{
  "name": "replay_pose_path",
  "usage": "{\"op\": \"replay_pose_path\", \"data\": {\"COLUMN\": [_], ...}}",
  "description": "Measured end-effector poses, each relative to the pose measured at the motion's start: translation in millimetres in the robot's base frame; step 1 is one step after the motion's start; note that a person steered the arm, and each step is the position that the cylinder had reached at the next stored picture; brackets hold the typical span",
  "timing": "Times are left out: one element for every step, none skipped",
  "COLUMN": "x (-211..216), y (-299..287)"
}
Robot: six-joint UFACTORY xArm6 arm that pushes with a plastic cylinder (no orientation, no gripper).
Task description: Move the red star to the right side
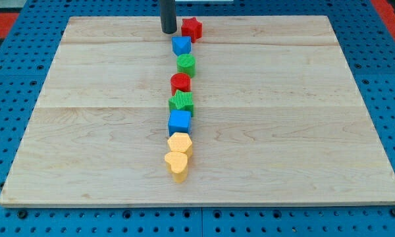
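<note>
The red star (pixel 192 28) lies near the view's top, at the head of a line of blocks running down the middle of the wooden board (pixel 85 131). My tip (pixel 168 31) stands just left of the star, a small gap apart, and above-left of a blue block (pixel 181 45). Below the blue block come a green round block (pixel 186 64), a red round block (pixel 181 83), a green star (pixel 182 102), a blue cube (pixel 180 122), a yellow hexagon-like block (pixel 180 143) and a yellow heart (pixel 177 163).
The board lies on a blue perforated table (pixel 13 59). A red strip (pixel 392 16) shows at the view's top right corner. The board's top edge runs just above the red star.
</note>
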State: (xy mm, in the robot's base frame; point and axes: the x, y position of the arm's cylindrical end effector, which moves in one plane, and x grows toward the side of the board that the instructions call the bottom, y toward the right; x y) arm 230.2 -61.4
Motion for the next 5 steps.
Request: {"op": "replay_pose_path", "data": {"x": [0,4,6,16,-2], "y": [0,11,11,34,24]}}
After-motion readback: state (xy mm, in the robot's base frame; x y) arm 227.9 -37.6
